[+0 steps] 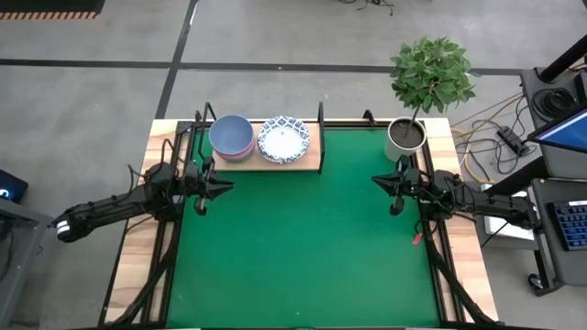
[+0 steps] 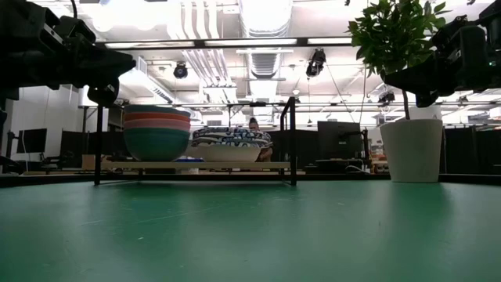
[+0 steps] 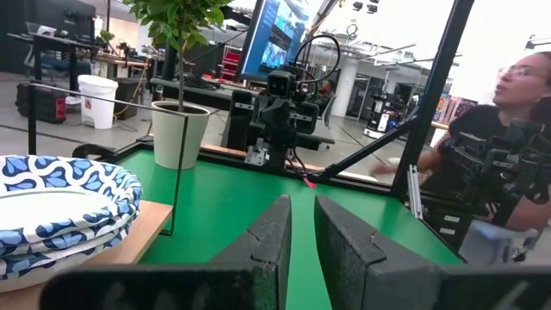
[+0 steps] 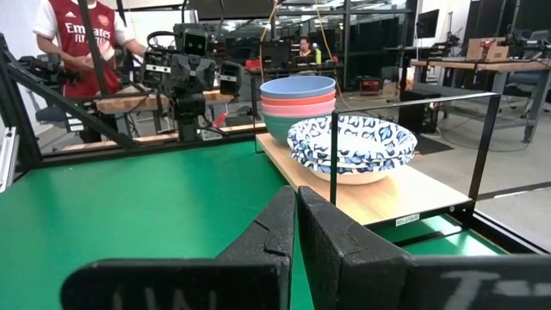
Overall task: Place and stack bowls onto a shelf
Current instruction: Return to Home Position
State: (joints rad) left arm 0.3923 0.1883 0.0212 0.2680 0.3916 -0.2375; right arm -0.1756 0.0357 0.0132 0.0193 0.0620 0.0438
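Plain bowls (image 1: 231, 137) and blue-patterned bowls (image 1: 283, 139) stacked on shelf (image 1: 310, 161); both claws empty, seemingly near-closed.

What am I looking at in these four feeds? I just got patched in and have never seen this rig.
Two dark robot arms work at a table covered by a green mat. One camera looks straight down, one sits at table height, and one rides on each wrist, looking past that arm's own fingers. In the overhead view the left tool is near the shelf and the right tool is beside the potted plant. Neither holds anything; the right one is shut, the left has a narrow gap. On the shelf sit a stack of plain coloured bowls and, beside it, a stack of blue-patterned bowls. People show in the room behind.
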